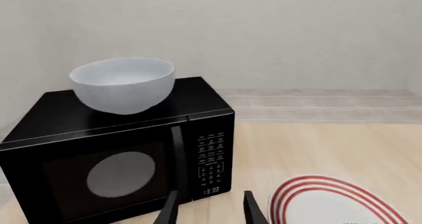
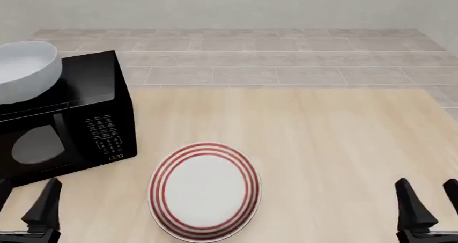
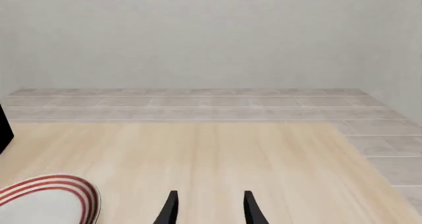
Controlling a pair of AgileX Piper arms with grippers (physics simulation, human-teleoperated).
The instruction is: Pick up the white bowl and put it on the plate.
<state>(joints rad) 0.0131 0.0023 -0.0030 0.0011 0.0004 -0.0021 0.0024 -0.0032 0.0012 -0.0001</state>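
Observation:
The white bowl (image 2: 21,71) stands upright on top of a black microwave (image 2: 79,130) at the table's far left. The left wrist view shows the bowl (image 1: 123,83) on the microwave's roof (image 1: 59,112). The red-ringed plate (image 2: 204,192) lies flat on the table, near the front and left of centre. My left gripper (image 2: 29,185) is open and empty at the front left, in front of the microwave and well below the bowl. My right gripper (image 2: 427,185) is open and empty at the front right, far from both. The plate's edge (image 3: 46,201) shows in the right wrist view.
The microwave has its door shut and a keypad (image 1: 211,157) on its right side. The wooden table (image 2: 329,141) ends at a tiled floor (image 2: 250,55) and a pale wall behind. Bare tabletop lies between the plate and my right gripper.

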